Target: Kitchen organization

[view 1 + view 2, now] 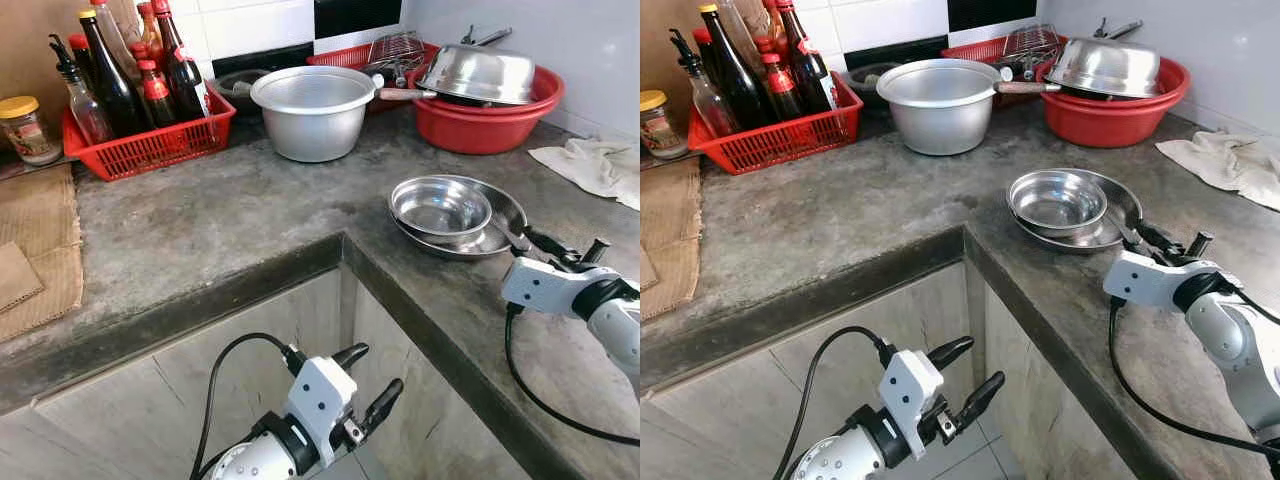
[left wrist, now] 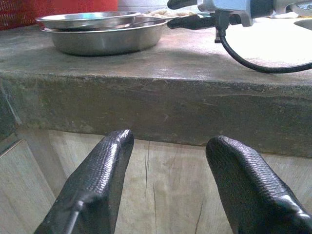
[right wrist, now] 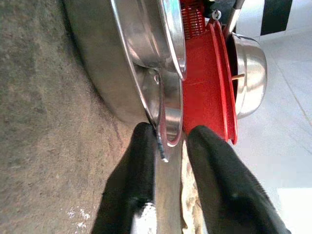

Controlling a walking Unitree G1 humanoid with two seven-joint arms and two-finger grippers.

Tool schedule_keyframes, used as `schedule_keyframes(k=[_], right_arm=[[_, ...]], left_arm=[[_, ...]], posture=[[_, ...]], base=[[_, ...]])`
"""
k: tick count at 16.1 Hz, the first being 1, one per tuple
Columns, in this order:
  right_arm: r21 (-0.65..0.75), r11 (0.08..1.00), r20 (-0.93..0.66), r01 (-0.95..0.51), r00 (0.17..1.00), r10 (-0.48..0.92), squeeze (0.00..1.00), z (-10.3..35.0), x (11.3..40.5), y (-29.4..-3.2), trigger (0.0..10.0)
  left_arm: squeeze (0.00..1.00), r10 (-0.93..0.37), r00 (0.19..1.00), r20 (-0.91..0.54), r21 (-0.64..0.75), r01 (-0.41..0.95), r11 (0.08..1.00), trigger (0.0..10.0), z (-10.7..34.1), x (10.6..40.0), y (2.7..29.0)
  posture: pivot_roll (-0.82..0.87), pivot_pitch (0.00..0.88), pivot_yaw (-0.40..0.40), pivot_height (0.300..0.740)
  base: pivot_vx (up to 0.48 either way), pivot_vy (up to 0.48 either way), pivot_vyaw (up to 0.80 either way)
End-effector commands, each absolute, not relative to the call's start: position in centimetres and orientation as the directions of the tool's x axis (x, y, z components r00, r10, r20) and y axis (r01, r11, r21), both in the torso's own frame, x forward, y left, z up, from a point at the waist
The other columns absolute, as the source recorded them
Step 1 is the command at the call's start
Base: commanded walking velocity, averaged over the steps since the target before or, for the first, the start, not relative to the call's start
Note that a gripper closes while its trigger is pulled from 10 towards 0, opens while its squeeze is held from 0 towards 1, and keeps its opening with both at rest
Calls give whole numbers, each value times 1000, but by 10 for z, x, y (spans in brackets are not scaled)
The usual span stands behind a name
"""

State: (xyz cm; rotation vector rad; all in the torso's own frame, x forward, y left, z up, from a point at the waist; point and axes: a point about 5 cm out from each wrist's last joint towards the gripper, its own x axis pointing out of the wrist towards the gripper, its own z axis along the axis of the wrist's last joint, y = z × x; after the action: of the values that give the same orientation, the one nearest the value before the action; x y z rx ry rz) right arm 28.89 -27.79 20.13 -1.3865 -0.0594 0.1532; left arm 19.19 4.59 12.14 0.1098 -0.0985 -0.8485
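Two steel dishes are sitting nested on the grey stone counter [image 1: 230,215]: a small steel bowl [image 1: 440,207] inside a wider, shallow steel basin [image 1: 500,222], near the counter's inner corner and just ahead of your right arm. A thin metal handle [image 3: 158,117], probably a spoon or ladle, is leaning over the basin's near rim, and that is what your right gripper [image 1: 1152,240] is closing in on. In the right wrist view its two fingers [image 3: 139,161] are straddling the handle's tip with a narrow gap either side, parted and not yet clamped.

You are dealing with light, stiff, slick metal. The handle looks thin and polished, so I'd expect it to swivel or slide between the pads unless you are pinching it squarely across its flat, a little way down from the tip. The dishes are loose on each other, so a tug on the handle is likely to rattle or drag the bowl. If you are going for the basin instead, take its rolled rim.

Your left gripper [image 1: 365,385] is hanging below the counter edge in front of the cabinet face [image 1: 150,400], fingers spread wide and empty.

Further back, an aluminium pot [image 1: 313,110] is standing beside a red basket [image 1: 150,150] of sauce bottles [image 1: 110,70], a red tub [image 1: 480,125] is carrying an upturned steel pan [image 1: 478,72], and a cloth [image 1: 595,165] is lying at the far right.
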Motion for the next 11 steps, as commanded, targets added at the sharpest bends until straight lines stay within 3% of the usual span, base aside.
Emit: schedule_keyframes(k=[1, 8, 11], right_arm=[[-985, 160, -43, -66, 988, 148, 0, 203, 288, -278, 0], [-985, 160, -39, -63, 988, 149, 0, 204, 288, -278, 0], [-984, 176, 13, -3, 996, 90, 0, 209, 288, -286, 0]], left_arm=[[0, -751, 658, 43, 149, 740, 656, 10000, 121, 192, 46], [0, -749, 662, 40, 152, 737, 659, 10000, 121, 192, 46], [0, -748, 662, 39, 152, 736, 659, 10000, 120, 192, 46]], posture=[[73, 112, -7, 740], [74, 112, -8, 740], [71, 102, -7, 740]], base=[[0, 0, 0], [0, 0, 0], [0, 0, 0]])
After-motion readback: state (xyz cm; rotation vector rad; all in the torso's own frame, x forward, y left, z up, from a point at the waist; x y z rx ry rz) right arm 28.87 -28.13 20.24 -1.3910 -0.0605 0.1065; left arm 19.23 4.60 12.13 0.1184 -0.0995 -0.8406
